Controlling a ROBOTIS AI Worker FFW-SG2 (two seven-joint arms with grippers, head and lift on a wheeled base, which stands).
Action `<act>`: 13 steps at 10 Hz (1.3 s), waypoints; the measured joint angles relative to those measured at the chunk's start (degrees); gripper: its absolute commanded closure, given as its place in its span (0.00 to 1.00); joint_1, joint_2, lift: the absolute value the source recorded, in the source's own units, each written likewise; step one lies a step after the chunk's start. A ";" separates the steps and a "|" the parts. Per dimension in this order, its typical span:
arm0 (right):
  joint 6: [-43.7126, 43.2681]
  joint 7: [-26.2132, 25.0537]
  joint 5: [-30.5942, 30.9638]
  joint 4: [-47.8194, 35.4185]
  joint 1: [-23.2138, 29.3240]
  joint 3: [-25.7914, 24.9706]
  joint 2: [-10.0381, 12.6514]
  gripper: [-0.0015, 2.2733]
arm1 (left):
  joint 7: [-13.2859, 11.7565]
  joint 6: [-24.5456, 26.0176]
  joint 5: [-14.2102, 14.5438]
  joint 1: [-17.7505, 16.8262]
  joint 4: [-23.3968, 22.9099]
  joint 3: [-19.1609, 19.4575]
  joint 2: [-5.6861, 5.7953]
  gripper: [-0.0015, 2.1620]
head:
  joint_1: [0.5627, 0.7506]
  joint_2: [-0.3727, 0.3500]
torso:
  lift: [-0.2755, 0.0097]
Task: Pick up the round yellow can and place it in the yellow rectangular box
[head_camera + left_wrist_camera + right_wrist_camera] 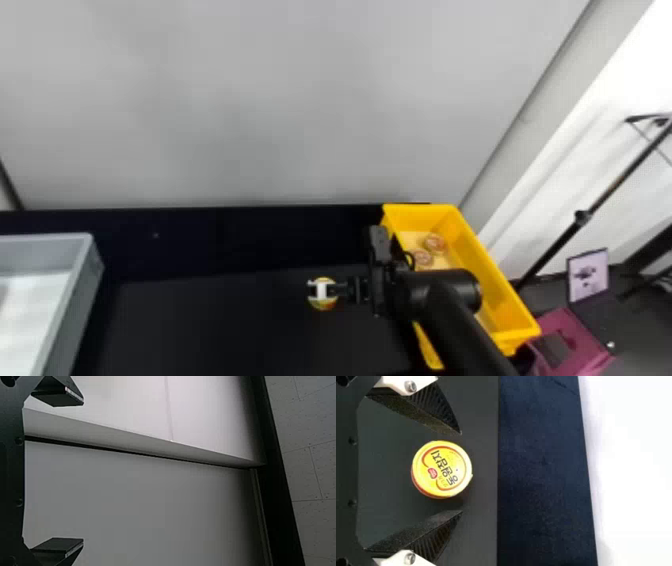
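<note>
Bracketing the round yellow can (441,470) from either side, the right gripper (321,290) has its two black fingers (429,409) spread wide, with a gap between each of them and the can. The can is on the black table (225,325), its printed yellow top facing the wrist camera. In the head view it lies left of the yellow rectangular box (482,260), which holds two round items (434,243). The left gripper (83,473) also has its fingers wide apart.
</note>
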 measured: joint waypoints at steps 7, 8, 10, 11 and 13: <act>-2.42 0.28 0.04 2.93 -0.43 0.22 1.05 0.18 | 0.00 -0.64 0.17 -0.41 0.49 -0.35 -0.19 0.02 | 0.98 0.03 | 0.96; -2.29 0.69 0.04 3.00 -0.47 0.27 1.15 0.28 | 0.00 -0.67 0.18 -0.41 0.49 -0.34 -0.25 0.02 | 0.98 0.03 | 0.96; 0.66 1.46 0.06 0.87 0.02 0.13 1.14 0.30 | -0.08 -0.75 0.18 -0.15 0.47 0.00 -0.33 0.02 | 0.98 0.03 | 0.96; 3.51 1.30 0.09 -2.88 1.38 -0.39 0.99 0.30 | -0.14 -0.78 0.18 0.02 0.35 0.22 -0.33 0.02 | 0.98 0.03 | 0.96; 13.61 -3.26 0.12 -20.99 8.10 -3.81 1.30 0.31 | -0.18 -0.74 0.18 0.61 -0.10 0.73 -0.34 0.02 | 0.98 0.03 | 0.96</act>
